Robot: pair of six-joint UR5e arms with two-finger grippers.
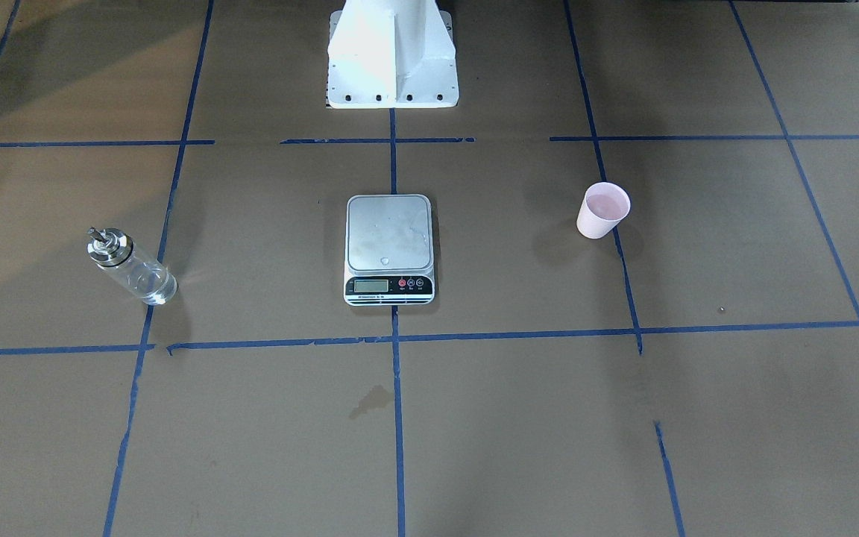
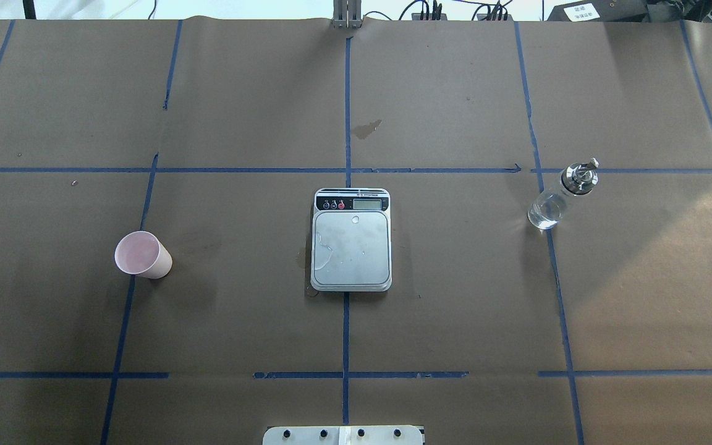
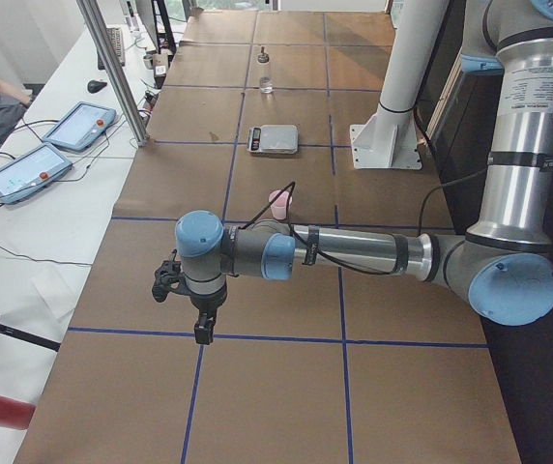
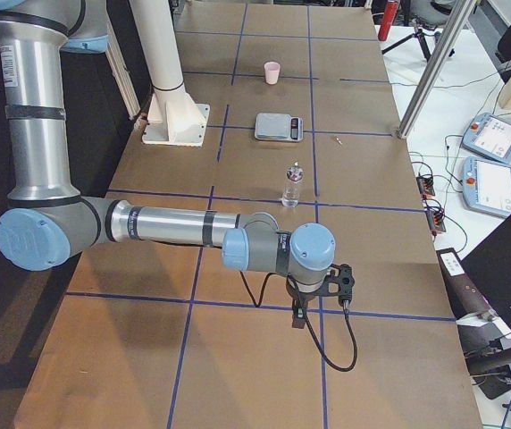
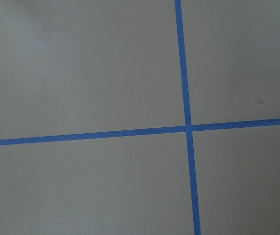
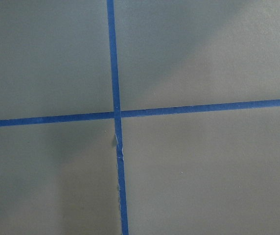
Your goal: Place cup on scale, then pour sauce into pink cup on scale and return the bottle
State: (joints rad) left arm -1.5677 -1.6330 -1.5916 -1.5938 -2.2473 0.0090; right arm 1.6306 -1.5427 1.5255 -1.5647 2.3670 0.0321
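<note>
**A:** Where does your cup sit?

**B:** The cup (image 2: 143, 254) stands upright on the tabletop (image 2: 455, 296) on the robot's left side, well apart from the scale (image 2: 351, 247) in the middle. The bottle (image 2: 560, 198) stands on the right side, equally far off.

**A:** How will they handle?

**B:** The cup looks light and thin-walled, so a hard squeeze would probably buckle or tip it. Take it gently across the wall, below the rim. The bottle is smooth glass, likely heavier and slippery. Grip its cylindrical body below the metal collar, never the spout.

**A:** And the jaws?

**B:** The left jaws and right jaws show only in the side views, out past both things. You cannot tell whether they are released or clenched.
</note>
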